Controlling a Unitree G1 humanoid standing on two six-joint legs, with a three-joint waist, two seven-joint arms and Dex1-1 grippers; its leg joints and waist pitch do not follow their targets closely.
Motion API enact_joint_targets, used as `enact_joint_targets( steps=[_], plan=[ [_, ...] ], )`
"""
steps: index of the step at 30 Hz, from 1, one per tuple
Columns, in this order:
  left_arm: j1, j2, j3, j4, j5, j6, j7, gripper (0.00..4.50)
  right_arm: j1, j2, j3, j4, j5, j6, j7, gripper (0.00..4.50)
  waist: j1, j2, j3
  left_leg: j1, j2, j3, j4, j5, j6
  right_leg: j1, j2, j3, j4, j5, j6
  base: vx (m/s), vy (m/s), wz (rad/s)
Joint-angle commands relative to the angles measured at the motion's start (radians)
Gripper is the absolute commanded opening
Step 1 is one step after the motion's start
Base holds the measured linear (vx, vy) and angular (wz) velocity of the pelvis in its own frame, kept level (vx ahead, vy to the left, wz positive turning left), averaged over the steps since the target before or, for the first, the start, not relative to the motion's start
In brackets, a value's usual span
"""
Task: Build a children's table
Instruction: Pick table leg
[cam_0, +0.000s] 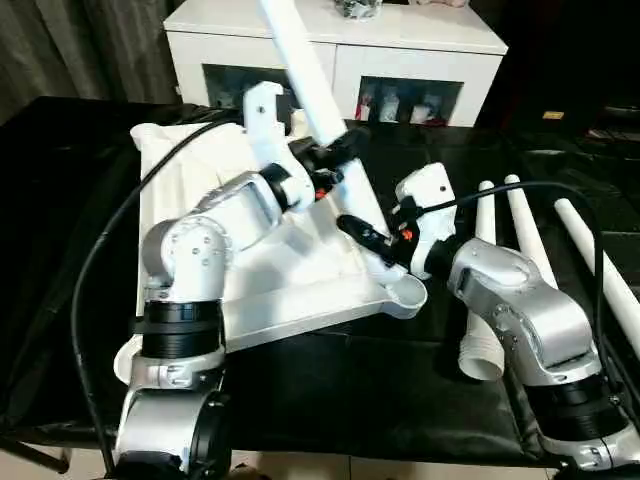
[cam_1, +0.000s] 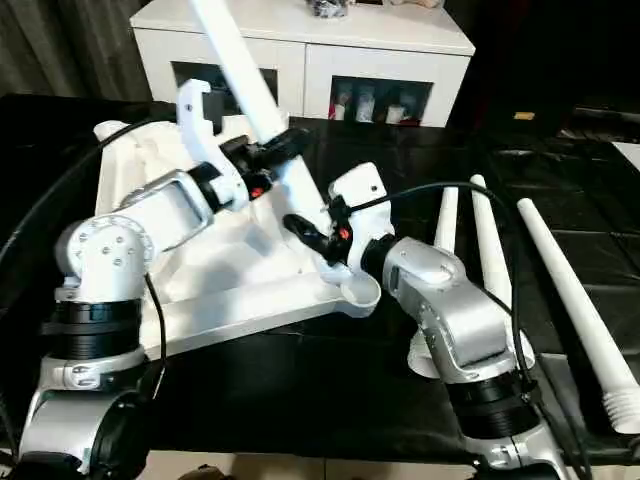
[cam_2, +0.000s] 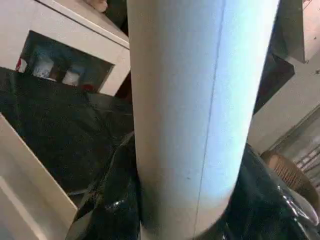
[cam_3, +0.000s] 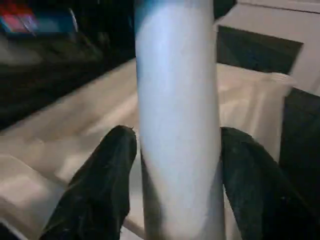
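A: Table top (cam_0: 300, 270) lies underside up on the black bench (cam_0: 330, 390), one edge tilted. One leg (cam_0: 310, 75) stands slanting up from it, toward the white cabinet (cam_0: 400, 55).

B: Left gripper (cam_0: 335, 155)?

A: Pinching that leg partway up; in the wrist view the dark fingers (cam_2: 112, 200) press against the tube on both sides.

B: Right gripper (cam_0: 365, 235)?

A: Lower on the same leg, near the base. Fingers (cam_3: 100, 185) straddle the tube; slightly spread, a thin gap on one side.

B: Remaining legs?

A: Three spare legs (cam_1: 560, 290) lie flat on the bench beside the right arm.
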Motion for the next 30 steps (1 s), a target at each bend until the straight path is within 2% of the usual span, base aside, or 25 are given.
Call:
enact_joint_targets(
  steps=[1,3,4,5,7,8,10,15,19,23,26,27,30],
  plan=[
    [-0.022,0.013,-0.012,-0.018,-0.004,0.011,-0.022,1.83,-0.007,-0.017,-0.04,-0.042,0.07,0.037,0.051,2.97,-0.003,-0.005,-0.074,0.011,0.062,-0.021,-0.072,-0.057,0.029,0.052,-0.066,0.048,-0.063,-0.015,-0.239,0.0,0.0,0.0],
    [-0.024,0.041,-0.038,-0.034,-0.002,0.015,-0.067,1.82,-0.005,-0.051,-0.083,-0.068,0.148,0.087,0.114,3.2,0.0,-0.004,-0.074,0.012,0.062,-0.021,-0.072,-0.049,0.038,0.052,-0.065,0.047,-0.062,-0.008,-0.242,0.0,0.0,0.0],
    [-0.026,0.056,-0.053,-0.048,-0.007,0.018,-0.1,1.82,-0.008,-0.072,-0.108,-0.068,0.179,0.111,0.138,3.31,0.002,-0.007,-0.075,0.013,0.062,-0.021,-0.072,-0.048,0.042,0.053,-0.065,0.047,-0.061,-0.01,-0.241,0.0,0.0,0.0],
    [-0.026,0.057,-0.054,-0.049,-0.007,0.018,-0.102,1.82,-0.009,-0.074,-0.11,-0.068,0.18,0.113,0.14,3.38,0.003,-0.006,-0.074,0.013,0.064,-0.021,-0.072,-0.043,0.043,0.052,-0.066,0.047,-0.061,-0.009,-0.241,0.0,0.0,0.0],
    [-0.032,0.088,-0.082,-0.089,-0.032,0.037,-0.177,1.82,-0.017,-0.14,-0.165,-0.056,0.247,0.172,0.206,3.49,0.002,-0.008,-0.073,0.013,0.062,-0.02,-0.072,-0.043,0.04,0.052,-0.066,0.046,-0.062,-0.016,-0.249,0.0,0.0,0.0],
    [-0.032,0.088,-0.082,-0.089,-0.032,0.037,-0.177,1.82,-0.017,-0.14,-0.165,-0.056,0.247,0.172,0.206,3.49,0.004,-0.008,-0.074,0.014,0.063,-0.019,-0.072,-0.047,0.04,0.053,-0.067,0.046,-0.062,-0.022,-0.252,0.0,0.0,0.0],
    [-0.038,0.107,-0.095,-0.115,-0.057,0.055,-0.214,1.82,-0.02,-0.192,-0.206,-0.05,0.308,0.229,0.26,3.68,0.005,-0.008,-0.073,0.012,0.061,-0.018,-0.07,-0.048,0.036,0.054,-0.067,0.047,-0.063,-0.032,-0.257,0.0,0.0,0.0],
    [-0.057,0.127,-0.098,-0.125,-0.094,0.06,-0.288,1.82,-0.03,-0.229,-0.273,-0.027,0.414,0.317,0.296,4.11,0.003,-0.011,-0.072,0.01,0.059,-0.018,-0.069,-0.052,0.038,0.054,-0.069,0.045,-0.069,-0.081,-0.258,0.0,0.0,0.0],
    [-0.064,0.13,-0.097,-0.129,-0.103,0.064,-0.306,1.82,-0.02,-0.244,-0.274,-0.033,0.447,0.346,0.323,4.36,0.002,-0.013,-0.073,0.01,0.06,-0.018,-0.068,-0.04,0.041,0.053,-0.067,0.044,-0.067,-0.071,-0.26,0.0,0.0,0.0],
    [-0.056,0.156,-0.121,-0.15,-0.125,0.066,-0.38,1.82,-0.003,-0.258,-0.249,-0.066,0.472,0.376,0.355,4.5,0.005,-0.014,-0.074,0.011,0.06,-0.017,-0.068,-0.029,0.041,0.052,-0.067,0.044,-0.066,-0.065,-0.26,0.0,0.0,0.0],
    [-0.045,0.19,-0.165,-0.163,-0.1,0.042,-0.442,1.82,-0.001,-0.262,-0.236,-0.075,0.472,0.382,0.354,4.5,0.006,-0.011,-0.073,0.012,0.062,-0.018,-0.07,-0.028,0.039,0.05,-0.067,0.043,-0.065,-0.075,-0.252,0.0,0.0,0.0],
    [-0.037,0.221,-0.207,-0.17,-0.063,0.015,-0.486,1.82,-0.002,-0.266,-0.216,-0.079,0.45,0.369,0.352,4.5,0.005,-0.012,-0.072,0.013,0.063,-0.018,-0.071,-0.036,0.034,0.048,-0.067,0.043,-0.068,-0.085,-0.251,0.0,0.0,0.0],
    [-0.04,0.25,-0.25,-0.169,-0.017,-0.018,-0.528,1.82,-0.006,-0.278,-0.173,-0.087,0.41,0.343,0.368,4.5,0.004,-0.01,-0.07,0.012,0.063,-0.018,-0.073,-0.053,0.015,0.048,-0.068,0.045,-0.07,-0.12,-0.233,0.0,0.0,0.0]
  ],
)
